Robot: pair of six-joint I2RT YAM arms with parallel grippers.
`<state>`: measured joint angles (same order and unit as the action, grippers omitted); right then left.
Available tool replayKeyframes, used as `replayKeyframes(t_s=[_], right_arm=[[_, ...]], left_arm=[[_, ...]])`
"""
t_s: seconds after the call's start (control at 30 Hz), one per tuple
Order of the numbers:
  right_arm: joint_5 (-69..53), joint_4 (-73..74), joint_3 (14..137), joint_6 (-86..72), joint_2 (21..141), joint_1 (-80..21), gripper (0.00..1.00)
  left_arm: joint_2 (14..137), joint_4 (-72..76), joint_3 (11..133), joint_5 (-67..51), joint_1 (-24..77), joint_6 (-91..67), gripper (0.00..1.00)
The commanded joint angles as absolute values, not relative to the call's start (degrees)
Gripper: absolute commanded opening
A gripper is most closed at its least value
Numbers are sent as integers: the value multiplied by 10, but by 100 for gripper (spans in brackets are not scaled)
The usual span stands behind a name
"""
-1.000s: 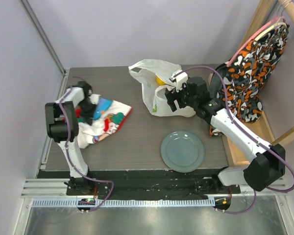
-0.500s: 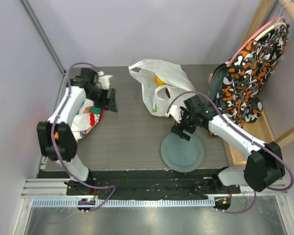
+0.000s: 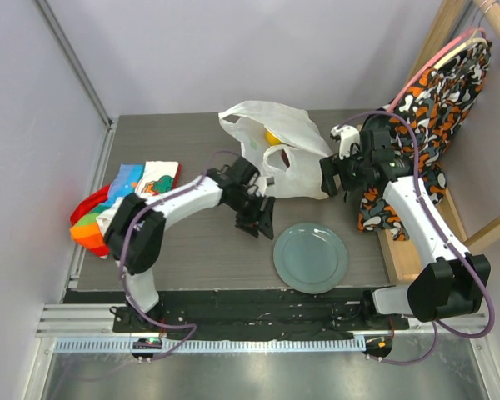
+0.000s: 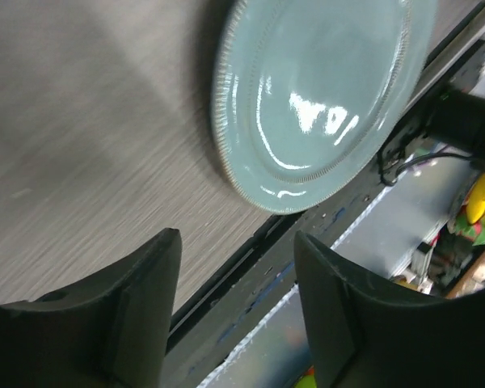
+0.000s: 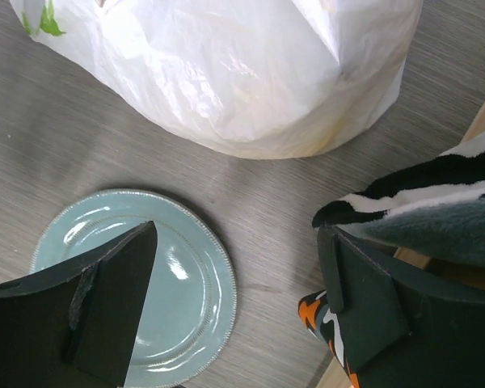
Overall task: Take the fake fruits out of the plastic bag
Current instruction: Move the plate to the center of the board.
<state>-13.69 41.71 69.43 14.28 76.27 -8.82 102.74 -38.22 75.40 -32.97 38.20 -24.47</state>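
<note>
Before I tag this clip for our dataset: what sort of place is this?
Probably a robot test cell in a lab, not a home: a small table boxed by plain grey panels, a metal rail at its near edge, and staged props, a plastic bag and plate.

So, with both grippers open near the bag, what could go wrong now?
Neither the left gripper nor the right gripper holds the plastic bag, so the thin bag may slide or lift when the yellow fruit is pulled out. The right gripper also sits close beside the hanging patterned cloth and might snag it.
</note>
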Motion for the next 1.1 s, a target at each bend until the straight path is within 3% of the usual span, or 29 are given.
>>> replayKeyframes(t_s=[0.0, 0.3, 0.43, 0.47, 0.5, 0.8, 1.07], right_arm=[[-153, 410, 719, 98, 747, -88, 89], [-155, 421, 658, 99, 661, -88, 89], [-166, 417, 643, 91, 656, -88, 89], [-170, 417, 643, 91, 660, -87, 89], [-171, 418, 643, 92, 663, -88, 89], [-179, 414, 644, 108, 683, -88, 89], [-181, 399, 630, 105, 693, -88, 89]], left_arm=[[1094, -328, 773, -311, 444, -300, 57], [1189, -350, 847, -287, 490, -298, 44], [1194, -341, 842, -300, 490, -297, 17], [1187, -344, 839, -288, 489, -295, 2], [1181, -346, 837, -280, 489, -294, 0], [1073, -389, 728, -240, 445, -246, 0], [996, -416, 628, -232, 264, -198, 0]])
